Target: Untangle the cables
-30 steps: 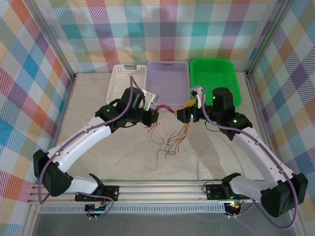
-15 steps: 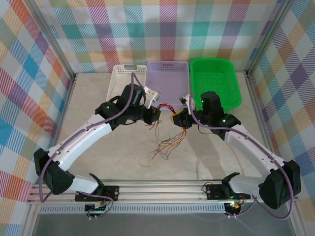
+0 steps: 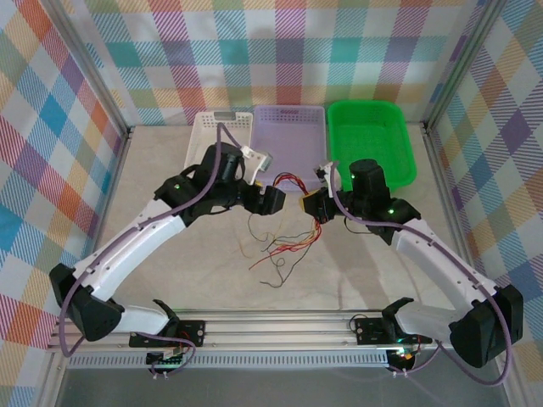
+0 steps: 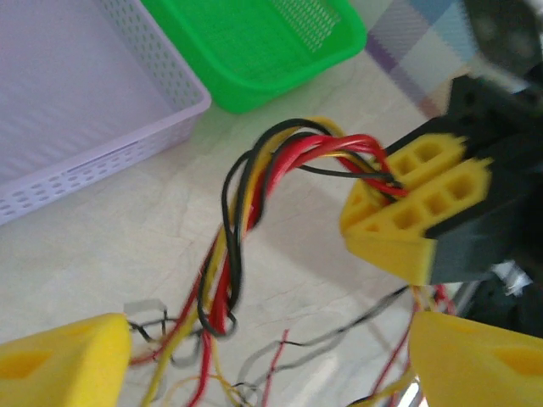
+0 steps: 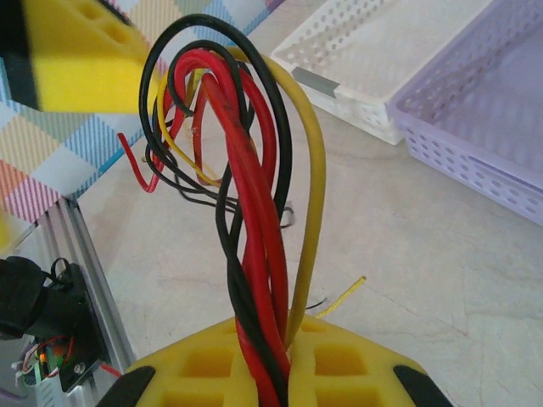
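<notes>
Right wrist view: the cables [image 5: 254, 254], thin red, black and yellow wires twisted into one bundle, rise out of the right hand [image 5: 271, 377]. Its two yellow fingers are pressed together on them. At least two red, two black and one yellow strand enter that grip; the full number cannot be counted. Seen from above, the bundle arches between the two hands, lifted off the worktop [image 3: 356, 271]. Its loose ends trail down and fan out on the surface on the near side of the hands. The left hand [image 4: 271, 360] is spread wide, one yellow finger on either side of the hanging strands, gripping nothing. Three baskets stand in a row along the far edge: one white [image 3: 212, 140], one lilac [image 3: 293, 136] and one green [image 3: 369, 136].
</notes>
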`<state>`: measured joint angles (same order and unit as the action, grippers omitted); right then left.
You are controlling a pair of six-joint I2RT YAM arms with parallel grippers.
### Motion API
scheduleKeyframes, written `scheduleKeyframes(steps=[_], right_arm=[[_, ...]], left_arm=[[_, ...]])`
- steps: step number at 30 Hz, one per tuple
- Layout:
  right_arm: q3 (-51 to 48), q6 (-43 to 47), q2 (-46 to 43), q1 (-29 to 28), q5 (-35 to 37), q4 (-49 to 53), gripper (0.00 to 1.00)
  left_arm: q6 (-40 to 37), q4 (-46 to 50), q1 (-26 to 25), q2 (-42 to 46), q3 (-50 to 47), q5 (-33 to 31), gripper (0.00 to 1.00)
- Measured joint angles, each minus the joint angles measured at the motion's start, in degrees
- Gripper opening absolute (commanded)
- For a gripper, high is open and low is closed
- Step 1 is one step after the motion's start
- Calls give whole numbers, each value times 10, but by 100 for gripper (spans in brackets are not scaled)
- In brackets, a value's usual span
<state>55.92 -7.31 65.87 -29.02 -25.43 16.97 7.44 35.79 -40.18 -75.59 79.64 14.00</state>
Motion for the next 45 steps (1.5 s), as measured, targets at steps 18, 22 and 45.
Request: scheduleKeyframes(steps=[18, 22, 45], right_arm=[[85, -80, 0, -2, 5, 56, 0], [91, -86, 0, -9, -12, 69, 0], [92, -94, 17, -13, -77, 80, 0]], left_arm=[[44, -48, -124, 79, -150, 58, 91], [34, -49, -143, 49, -150, 42, 91], [2, -80, -149, 34, -162, 39, 37]])
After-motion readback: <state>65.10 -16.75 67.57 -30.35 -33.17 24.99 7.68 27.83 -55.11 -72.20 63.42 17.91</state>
